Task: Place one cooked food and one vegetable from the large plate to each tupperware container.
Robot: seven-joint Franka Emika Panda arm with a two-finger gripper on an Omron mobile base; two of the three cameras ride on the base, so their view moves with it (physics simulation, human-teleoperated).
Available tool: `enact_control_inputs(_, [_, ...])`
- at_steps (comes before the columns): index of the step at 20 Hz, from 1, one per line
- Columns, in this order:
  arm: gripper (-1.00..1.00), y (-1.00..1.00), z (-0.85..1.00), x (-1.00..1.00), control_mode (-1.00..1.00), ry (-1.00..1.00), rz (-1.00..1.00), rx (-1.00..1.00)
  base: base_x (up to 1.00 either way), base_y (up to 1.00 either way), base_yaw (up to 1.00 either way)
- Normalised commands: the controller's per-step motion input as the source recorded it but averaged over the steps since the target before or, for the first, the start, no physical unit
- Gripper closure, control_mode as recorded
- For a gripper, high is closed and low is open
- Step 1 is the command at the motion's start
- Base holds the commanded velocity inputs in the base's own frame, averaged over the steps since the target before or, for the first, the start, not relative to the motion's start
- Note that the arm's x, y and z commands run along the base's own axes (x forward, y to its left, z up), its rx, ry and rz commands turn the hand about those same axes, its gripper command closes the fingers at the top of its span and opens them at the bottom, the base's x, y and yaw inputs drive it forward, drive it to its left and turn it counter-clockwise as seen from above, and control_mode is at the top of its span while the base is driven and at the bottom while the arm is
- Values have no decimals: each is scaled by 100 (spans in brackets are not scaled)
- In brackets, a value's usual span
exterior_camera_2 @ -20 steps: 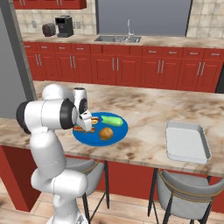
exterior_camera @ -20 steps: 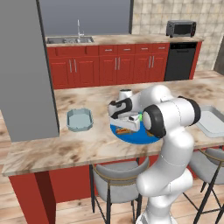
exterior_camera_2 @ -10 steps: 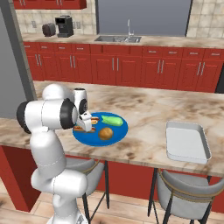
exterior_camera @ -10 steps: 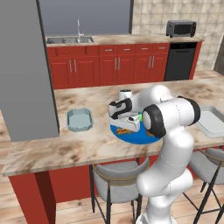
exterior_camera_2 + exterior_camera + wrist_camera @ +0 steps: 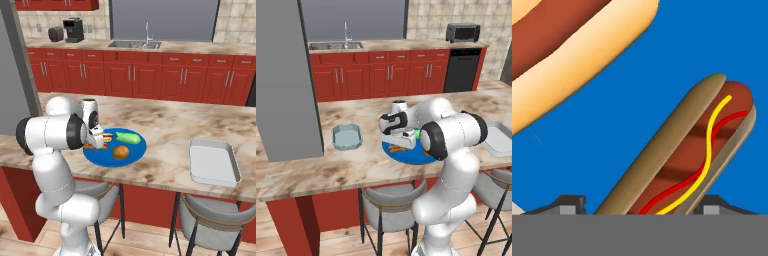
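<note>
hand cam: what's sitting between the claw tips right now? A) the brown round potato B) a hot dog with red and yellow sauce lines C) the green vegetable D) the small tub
B: in the hand view the hot dog with red and yellow squiggles lies on the blue plate and runs down between the two dark tips of the claw.

Large plate [image 5: 127,155]: bright blue, plain, no pattern. Hot dog [image 5: 687,160] right at the end effector [image 5: 643,206] tips: tan-brown bun, reddish-brown sausage w/ darker grill bands, wavy yellow + red sauce lines. Second hot dog [image 5: 567,55] just beyond: pale cream-orange bun, brown-red sausage. Cucumber-like veg [image 5: 128,137] past end effector: light green. Round food [image 5: 120,152] beside: golden brown. Small tub [image 5: 347,136] & tray [image 5: 214,162]: pale blue-grey. Table [image 5: 165,125]: beige-brown marbled.
</note>
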Motion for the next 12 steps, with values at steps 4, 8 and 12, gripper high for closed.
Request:
enact_control_inputs(4, [100,19,85,-21,-100,-13,31,0,0,0,0])
enact_control_inputs(8, [100,51,69,3,-100,-6,53,2,0,0,0])
enact_control_inputs(12, [100,32,13,19,-100,-19,66,5,0,0,0])
